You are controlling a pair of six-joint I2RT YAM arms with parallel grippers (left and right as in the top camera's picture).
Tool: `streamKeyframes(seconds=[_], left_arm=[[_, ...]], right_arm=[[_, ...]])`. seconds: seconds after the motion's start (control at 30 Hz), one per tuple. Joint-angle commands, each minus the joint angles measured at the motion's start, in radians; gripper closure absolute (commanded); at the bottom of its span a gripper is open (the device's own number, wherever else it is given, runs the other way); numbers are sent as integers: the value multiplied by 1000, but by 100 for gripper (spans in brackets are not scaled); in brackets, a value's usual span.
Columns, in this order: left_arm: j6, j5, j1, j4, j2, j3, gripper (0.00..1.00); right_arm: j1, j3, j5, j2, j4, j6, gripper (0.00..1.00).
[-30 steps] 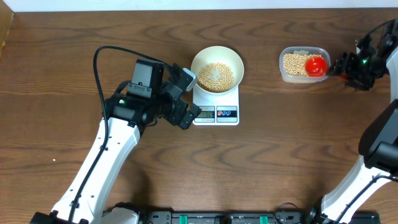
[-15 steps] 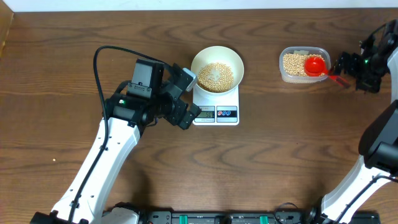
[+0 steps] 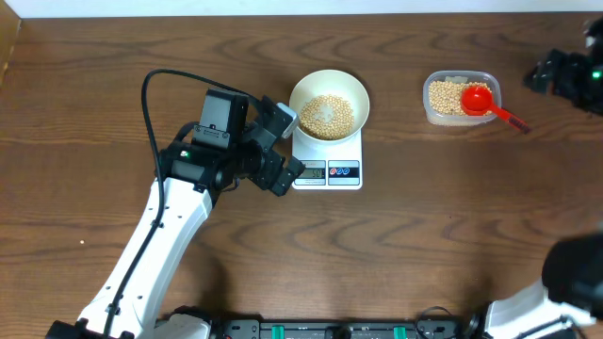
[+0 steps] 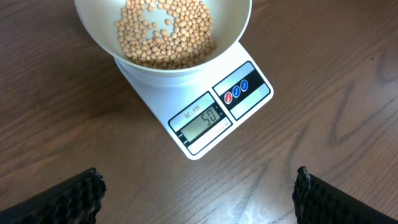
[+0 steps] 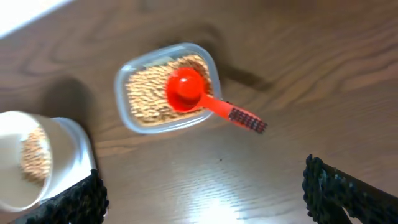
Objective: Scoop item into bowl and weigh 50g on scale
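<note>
Just ahead of spread left jaws — bowl (image 4: 229, 30), atop scale (image 4: 198, 98)

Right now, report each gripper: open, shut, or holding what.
Left gripper: open, holding nothing, by the scale.
Right gripper: open, empty; the red scoop lies in the tub.

The scale (image 3: 327, 171) sits near the middle of the bench (image 3: 424, 235). The bowl (image 3: 300, 94) stands on its rear part, with beans (image 3: 327, 115) in the bowl. Well to the right lies the tub (image 3: 427, 104), also holding beans. The scoop (image 3: 480, 100) rests in the tub, its handle jutting over the right front rim. The left end effector (image 4: 196, 196) hovers just left of the scale. The right end effector (image 5: 205, 196) is right of the tub, apart from the scoop.
</note>
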Motion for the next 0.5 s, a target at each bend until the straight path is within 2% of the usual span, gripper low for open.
streamKeyframes(seconds=[0.0,0.23,0.47], left_arm=[[-5,2,1,-3,0,2,1],[-5,2,1,-3,0,2,1],[-5,2,1,-3,0,2,1]], right_arm=[[13,20,-18,-120,-34,-23,1],[15,20,-17,-299,-136,-3,1],[15,20,-17,-399,-220,-2,1]])
